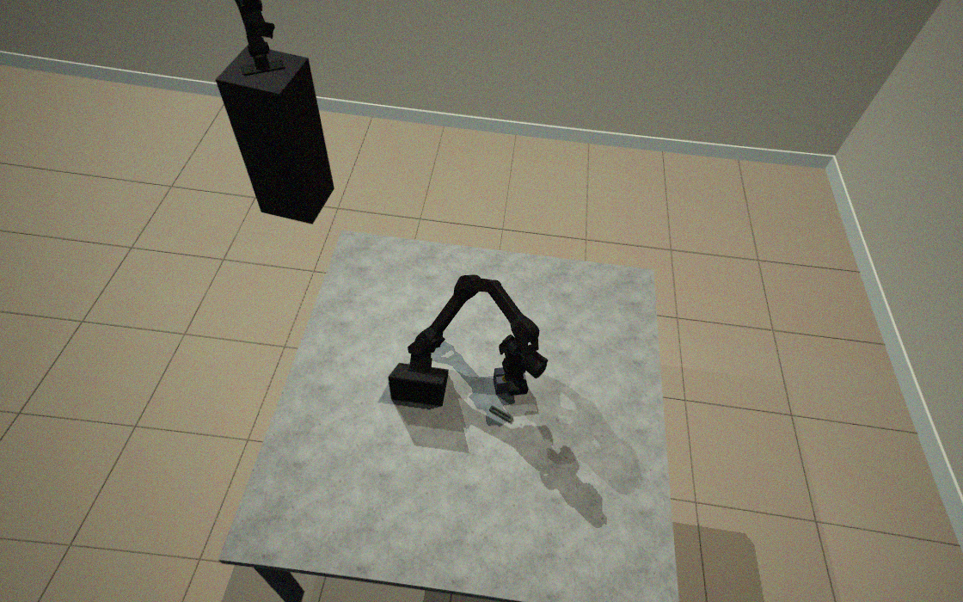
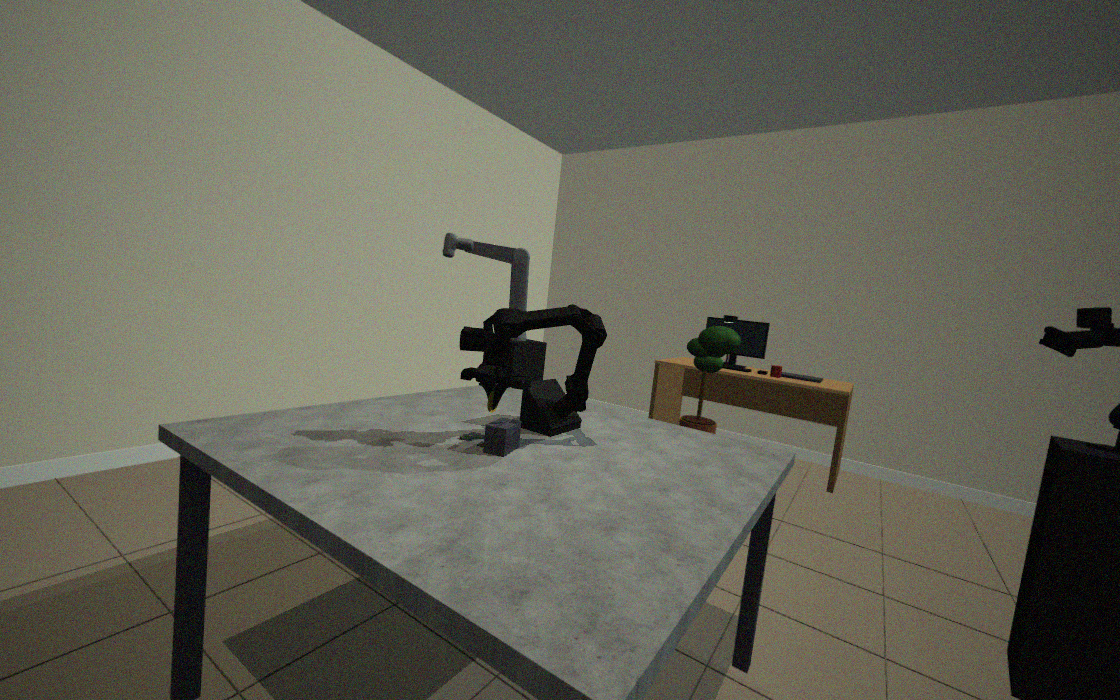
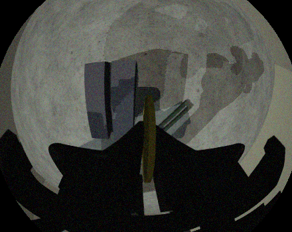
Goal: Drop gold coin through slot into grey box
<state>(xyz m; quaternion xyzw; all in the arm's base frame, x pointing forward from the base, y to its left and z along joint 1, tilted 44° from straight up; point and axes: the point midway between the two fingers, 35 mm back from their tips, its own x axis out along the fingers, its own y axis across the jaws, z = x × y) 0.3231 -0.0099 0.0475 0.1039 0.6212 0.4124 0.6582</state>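
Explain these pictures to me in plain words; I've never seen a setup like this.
The black jointed thing is a robot arm bolted to a grey table. One picture looks down from above, one from across the room, and the round one from a camera on the arm's wrist. Its gripper, a two-fingered clamp, is shut on a thin gold coin seen edge-on. Below stands a small grey box with a dark slot in its lid. Beside it lies the dark-green holder, now without the coin.

My arm [image 1: 481, 299] is matte black throughout, built of slim rounded links on a blocky black base [image 1: 418, 383]. My fingers read as flat black wedges. No markings or cables discernible.
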